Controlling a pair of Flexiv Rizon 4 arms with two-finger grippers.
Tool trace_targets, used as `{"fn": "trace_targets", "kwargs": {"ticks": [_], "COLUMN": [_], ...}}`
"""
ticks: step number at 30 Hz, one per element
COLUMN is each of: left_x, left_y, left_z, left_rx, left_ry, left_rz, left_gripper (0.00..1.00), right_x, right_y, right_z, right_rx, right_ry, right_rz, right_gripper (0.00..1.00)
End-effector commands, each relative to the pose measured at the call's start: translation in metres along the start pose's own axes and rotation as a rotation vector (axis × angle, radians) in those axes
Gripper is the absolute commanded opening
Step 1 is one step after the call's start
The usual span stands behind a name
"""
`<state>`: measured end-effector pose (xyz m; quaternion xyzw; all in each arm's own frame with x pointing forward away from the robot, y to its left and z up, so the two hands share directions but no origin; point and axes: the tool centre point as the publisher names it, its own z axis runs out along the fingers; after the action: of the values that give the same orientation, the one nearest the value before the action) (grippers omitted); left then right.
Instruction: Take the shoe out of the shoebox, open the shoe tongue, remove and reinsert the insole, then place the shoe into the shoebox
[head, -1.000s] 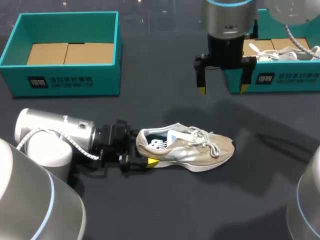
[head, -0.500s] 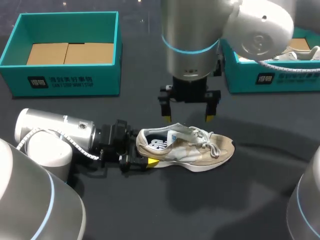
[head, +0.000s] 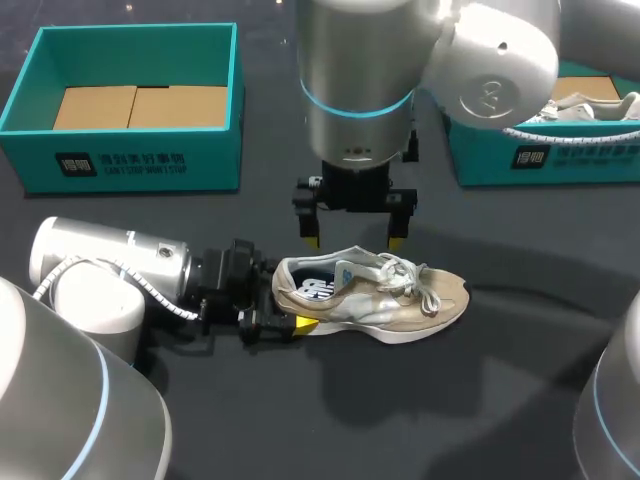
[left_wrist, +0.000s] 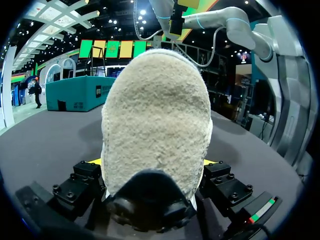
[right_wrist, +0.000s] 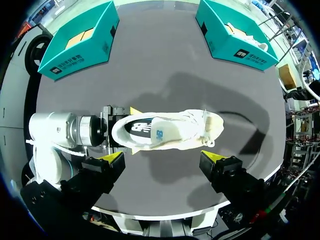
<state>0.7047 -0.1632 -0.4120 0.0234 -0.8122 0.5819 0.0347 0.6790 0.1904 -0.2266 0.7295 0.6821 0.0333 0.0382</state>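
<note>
A beige and white shoe (head: 370, 295) sits upright on the dark table, toe pointing right, with its white tongue and dark insole showing. My left gripper (head: 287, 302) is at the heel, one finger on each side of it, shut on the shoe. In the left wrist view the suede heel (left_wrist: 157, 115) fills the space between the fingers. My right gripper (head: 354, 240) hangs open just above and behind the shoe's opening, holding nothing. The right wrist view looks straight down on the shoe (right_wrist: 167, 131), which lies ahead of the spread fingers (right_wrist: 114, 159).
A teal shoebox (head: 130, 165) with a cardboard floor stands at the back left. A second teal shoebox (head: 540, 160) at the back right holds another white shoe (head: 590, 100). Bare table lies in front of and to the right of the shoe.
My right arm has swung from the back-right shoebox to the left and down, ending over the shoe. The left arm and the shoe have not moved.
</note>
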Motion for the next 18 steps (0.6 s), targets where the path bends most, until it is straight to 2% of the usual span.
{"fn": "trace_targets", "kwargs": {"ticks": [1,9,18], "left_x": [0.004,0.004,0.004], "left_y": [0.005,0.005,0.005], "left_z": [0.004,0.004,0.004], "left_rx": [-0.001,-0.001,-0.001], "left_ry": [-0.003,-0.003,-0.003], "left_rz": [-0.001,-0.001,-0.001], "left_gripper": [0.0,0.0,0.0], "right_x": [0.01,0.019,0.016], "right_y": [-0.003,-0.007,0.002], "right_z": [0.019,0.04,0.067], "right_rx": [-0.018,-0.048,-0.037], "right_ry": [-0.053,-0.174,-0.197], "right_rz": [0.014,0.08,0.12], "right_gripper": [1.0,1.0,1.0]}}
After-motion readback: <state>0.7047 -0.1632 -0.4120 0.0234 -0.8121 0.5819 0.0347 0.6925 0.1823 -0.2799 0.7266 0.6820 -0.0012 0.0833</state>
